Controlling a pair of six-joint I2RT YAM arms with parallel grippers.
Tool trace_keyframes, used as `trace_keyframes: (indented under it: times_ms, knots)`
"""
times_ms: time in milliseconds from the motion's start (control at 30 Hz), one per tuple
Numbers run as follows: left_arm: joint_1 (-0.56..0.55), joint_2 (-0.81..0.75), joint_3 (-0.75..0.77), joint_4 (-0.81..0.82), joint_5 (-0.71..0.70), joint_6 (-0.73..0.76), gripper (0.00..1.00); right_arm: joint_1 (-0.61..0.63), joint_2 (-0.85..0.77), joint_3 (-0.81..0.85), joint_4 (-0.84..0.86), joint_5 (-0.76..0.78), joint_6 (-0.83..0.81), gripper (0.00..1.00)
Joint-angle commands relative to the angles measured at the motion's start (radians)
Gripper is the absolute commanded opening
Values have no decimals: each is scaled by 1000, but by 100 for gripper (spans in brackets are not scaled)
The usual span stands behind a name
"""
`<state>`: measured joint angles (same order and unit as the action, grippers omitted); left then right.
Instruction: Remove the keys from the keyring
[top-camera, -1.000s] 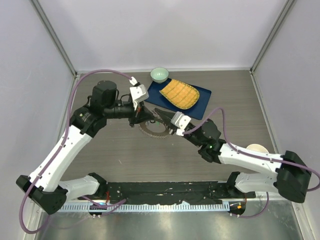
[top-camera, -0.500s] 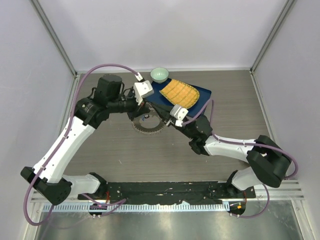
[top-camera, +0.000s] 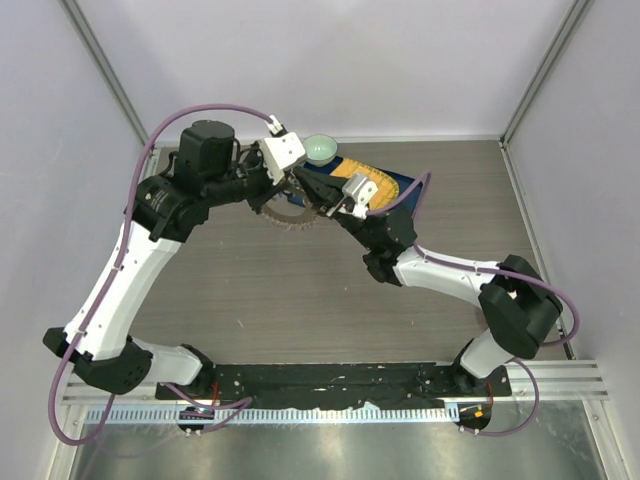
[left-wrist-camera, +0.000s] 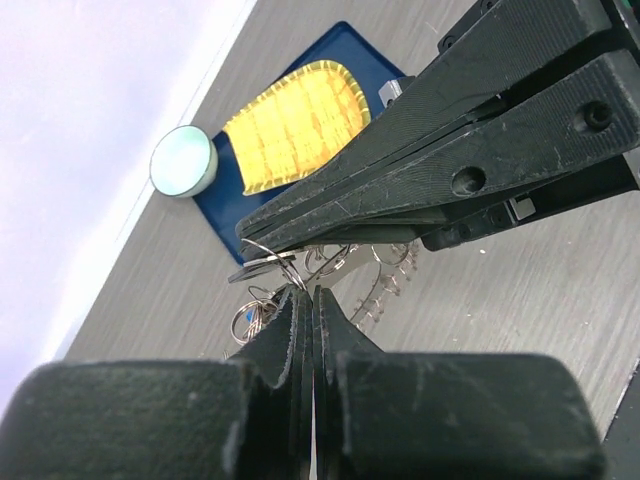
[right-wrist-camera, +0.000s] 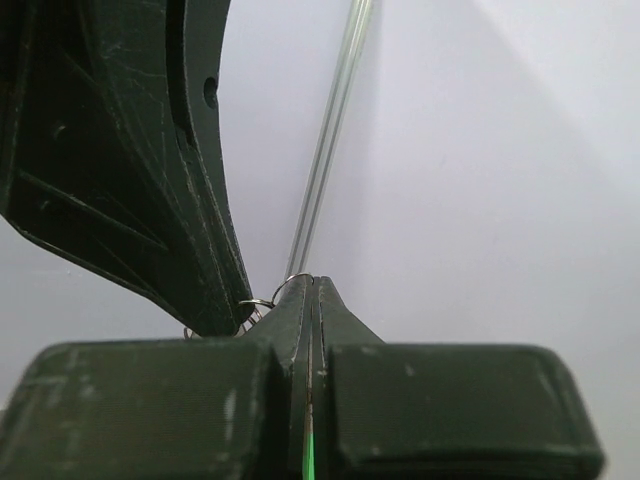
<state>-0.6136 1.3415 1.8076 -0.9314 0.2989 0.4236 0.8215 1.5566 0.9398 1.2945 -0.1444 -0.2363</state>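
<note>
Shut tight, both pairs of jaws, no gap between the fingers in either wrist view. Left gripper (left-wrist-camera: 305, 295) pinches a thin wire that arcs up out of its tips, part of the keyring (top-camera: 288, 218). Right gripper (right-wrist-camera: 312, 285) is closed too, with a small loop of the same thin wire poking out at its tips; it looks clamped on the ring, though the pinch point itself is hidden by the fingers.

The two grippers meet nearly tip to tip at the far middle of the table (top-camera: 260, 290), the left coming in from the left, the right from the right. In the left wrist view the right fingers cross the upper frame as a long dark wedge.

The keyring hangs between and just below the tips, tilted, and looks raised off the table. A curved band with a fringed edge hangs under the tips; one flat key lies just beside the right tip. Colours of the key heads are too small to tell.

Behind them lie a blue mat (left-wrist-camera: 225, 205) with a yellow ridged pad (left-wrist-camera: 295, 120) on it, and a pale green bowl (left-wrist-camera: 183, 160) touching the mat's far corner.
</note>
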Motion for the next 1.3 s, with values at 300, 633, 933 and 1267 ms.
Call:
trace_keyframes:
  times_ms: [300, 633, 933, 1267]
  knots:
    - [-61, -105, -209, -35, 322, -104, 0, -104, -39, 133, 114, -240, -136, 1]
    - [-60, -162, -218, 3, 301, -146, 0, -110, -142, 68, -57, -310, -196, 1]
    - [-14, -369, -430, 378, 11, -295, 50, -110, -292, 50, -349, -138, -202, 1]
    - [-5, -331, -461, 438, -156, -451, 60, -71, -470, 80, -819, 92, -48, 1]
